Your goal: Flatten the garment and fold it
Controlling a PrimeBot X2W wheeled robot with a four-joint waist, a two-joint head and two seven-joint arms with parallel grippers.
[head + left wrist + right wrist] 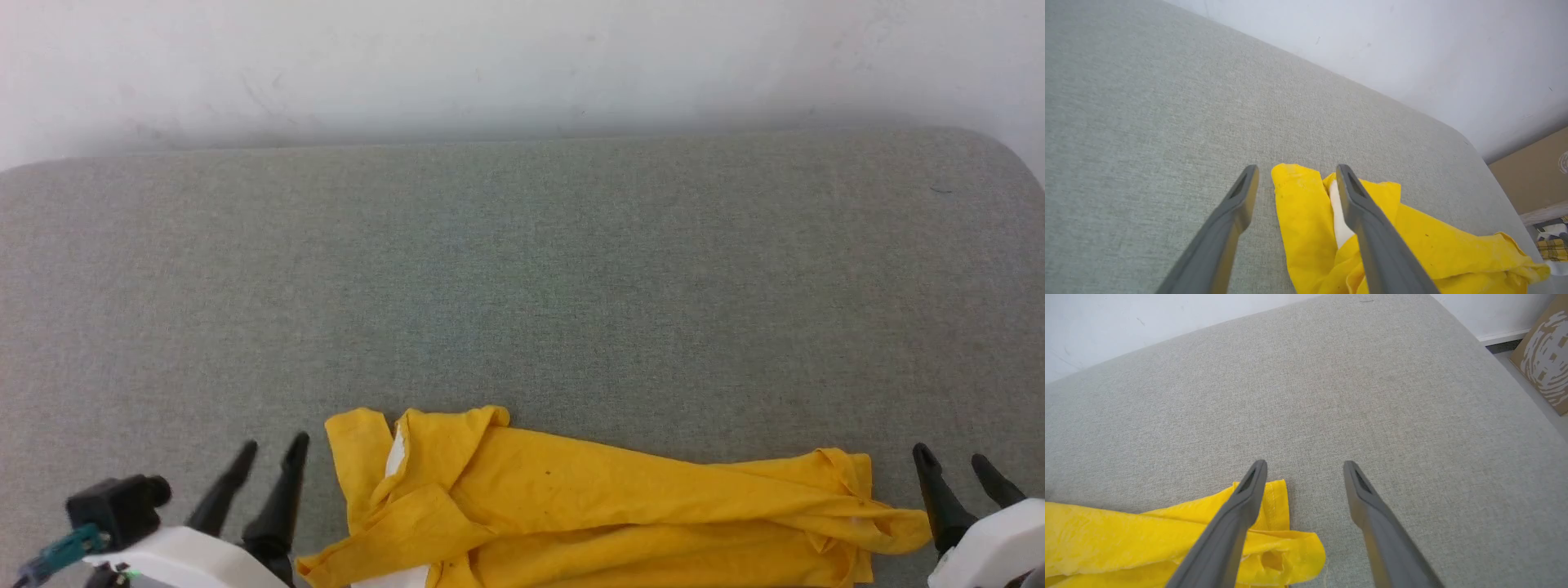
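The bright yellow garment (571, 506) lies crumpled in a long bunch along the near edge of the grey cushion, with a strip of white fabric showing at its left end; its print is hidden. My left gripper (272, 449) hovers open just left of the garment's left end. In the left wrist view the garment (1306, 220) lies below and between the open left gripper (1296, 173) fingers. My right gripper (951, 459) is open just right of the garment's right end. In the right wrist view the garment (1126, 531) runs under the left finger of the open right gripper (1304, 467).
The grey fabric cushion (522, 286) stretches wide behind the garment, up to a white wall (522, 57). A brown patterned cardboard piece (1545, 363) leans on the floor beyond the cushion's right edge. A checked yellow cloth (1551, 249) lies past the cushion's far end.
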